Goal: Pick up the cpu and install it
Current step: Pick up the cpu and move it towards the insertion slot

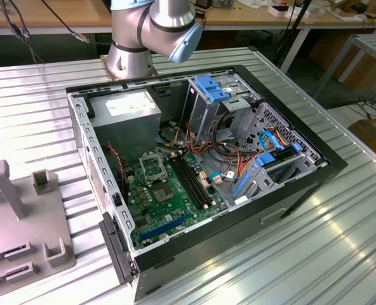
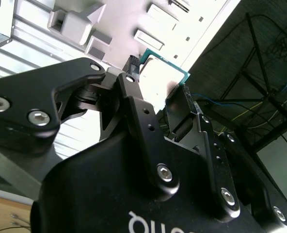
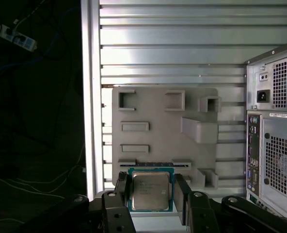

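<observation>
The cpu (image 3: 151, 190) is a square chip with a silver lid and green edge, held between my gripper (image 3: 151, 194) fingers above the grey parts holder (image 3: 153, 126). In the second wrist view the cpu (image 2: 159, 75) sits clamped between the black fingers (image 2: 134, 92), seen from the side. In the exterior view the open computer case (image 1: 201, 165) lies on the table with its green motherboard (image 1: 169, 190) exposed; the cpu socket (image 1: 152, 166) is a silver frame near the power supply. The arm's base (image 1: 143, 38) stands behind the case.
The grey parts holder (image 1: 16, 222) with slots and posts lies on the ribbed metal table (image 1: 315, 254) at the exterior view's left. Inside the case are a power supply (image 1: 127, 121), cables (image 1: 232, 162) and blue drive brackets (image 1: 213, 86). The case's rear panel (image 3: 274, 126) borders the holder.
</observation>
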Robot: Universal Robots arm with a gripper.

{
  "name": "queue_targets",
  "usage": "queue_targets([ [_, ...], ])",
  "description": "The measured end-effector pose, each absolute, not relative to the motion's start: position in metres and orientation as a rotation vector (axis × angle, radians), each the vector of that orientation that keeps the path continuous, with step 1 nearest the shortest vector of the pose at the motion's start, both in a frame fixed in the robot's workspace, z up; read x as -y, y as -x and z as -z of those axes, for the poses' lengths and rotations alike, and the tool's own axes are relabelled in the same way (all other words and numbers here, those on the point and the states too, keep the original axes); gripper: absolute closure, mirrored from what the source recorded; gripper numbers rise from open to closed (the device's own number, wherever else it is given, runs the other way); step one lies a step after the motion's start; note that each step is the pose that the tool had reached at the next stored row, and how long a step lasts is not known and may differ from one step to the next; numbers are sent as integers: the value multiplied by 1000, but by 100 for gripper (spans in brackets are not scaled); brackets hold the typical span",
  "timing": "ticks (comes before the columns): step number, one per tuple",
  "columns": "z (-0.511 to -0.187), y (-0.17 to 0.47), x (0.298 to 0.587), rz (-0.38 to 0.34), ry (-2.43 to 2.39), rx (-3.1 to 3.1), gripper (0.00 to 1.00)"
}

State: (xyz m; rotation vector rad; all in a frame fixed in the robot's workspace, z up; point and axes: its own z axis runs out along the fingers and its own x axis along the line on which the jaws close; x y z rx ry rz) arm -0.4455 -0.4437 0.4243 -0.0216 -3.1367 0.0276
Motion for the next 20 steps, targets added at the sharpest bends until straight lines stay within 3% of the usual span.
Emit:
queue_targets([
  [20,-424,437,444,-28,22,3137,53],
])
